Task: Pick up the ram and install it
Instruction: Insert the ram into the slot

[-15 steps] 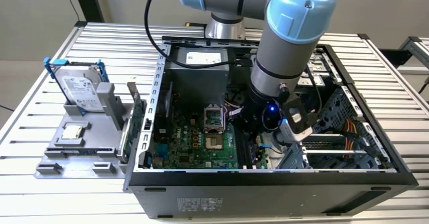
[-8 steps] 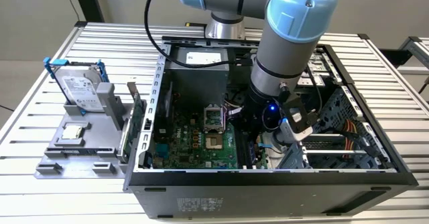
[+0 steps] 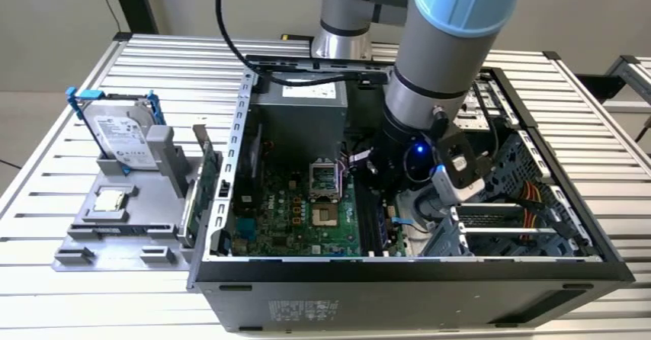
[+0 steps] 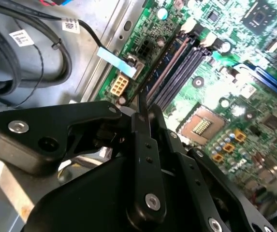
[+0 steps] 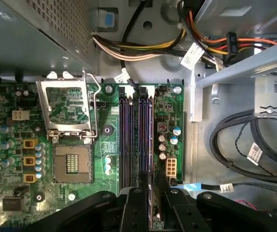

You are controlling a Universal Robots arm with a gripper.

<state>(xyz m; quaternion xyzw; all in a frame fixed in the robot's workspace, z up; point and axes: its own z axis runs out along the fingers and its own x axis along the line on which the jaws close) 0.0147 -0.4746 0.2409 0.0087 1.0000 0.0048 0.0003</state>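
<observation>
One stick, and it's mid-install by the look of it. The gripper (image 5: 150, 192) is down inside the case (image 3: 407, 268), fingers (image 5: 134, 203) pinched narrow on the ram (image 5: 146, 140). The ram runs edge-on straight out from the fingertips and lines up with the slots (image 5: 126, 135) right underneath. The empty slots sit just beside the pinch, and the CPU socket (image 5: 73, 164) is further off to that same side. Can't tell if the ram's already in its slot or hanging just above it. If it's in, my guess: the letting-go step. That calls for opening the fingers and leaving the ram in the slot, no tilt.
</observation>
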